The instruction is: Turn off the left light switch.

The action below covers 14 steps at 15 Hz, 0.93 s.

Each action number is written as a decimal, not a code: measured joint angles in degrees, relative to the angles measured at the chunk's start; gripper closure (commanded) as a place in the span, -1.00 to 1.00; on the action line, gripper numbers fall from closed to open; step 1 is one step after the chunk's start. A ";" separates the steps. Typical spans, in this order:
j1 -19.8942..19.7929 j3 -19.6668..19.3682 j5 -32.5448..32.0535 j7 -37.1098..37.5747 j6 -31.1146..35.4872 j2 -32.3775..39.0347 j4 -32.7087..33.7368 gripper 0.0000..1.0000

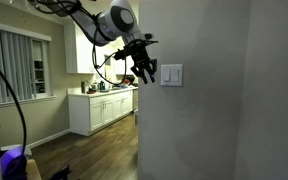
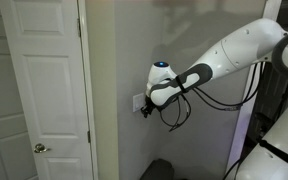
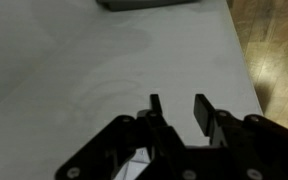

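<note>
Grey wall fills both exterior views, with a white door [image 2: 44, 85] beside it and kitchen cabinets [image 1: 102, 108] past its corner. On the wall sits a small white plate [image 1: 172, 75]; the left light switch [image 1: 168, 76] is its left paddle, too small to read its tilt. The pincer [image 1: 146, 73] hangs just beside the plate, its fingers [image 3: 202, 110] apart, gripping nothing.
</note>
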 measured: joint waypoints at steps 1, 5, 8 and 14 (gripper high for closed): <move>-0.16 -0.24 0.00 0.30 1.46 1.36 0.90 0.93; -0.70 -1.11 -0.44 1.83 7.32 6.45 4.80 1.00; -0.73 -1.75 -2.72 4.67 10.33 9.35 7.16 1.00; -1.22 -2.19 -8.09 11.32 14.49 13.56 10.04 1.00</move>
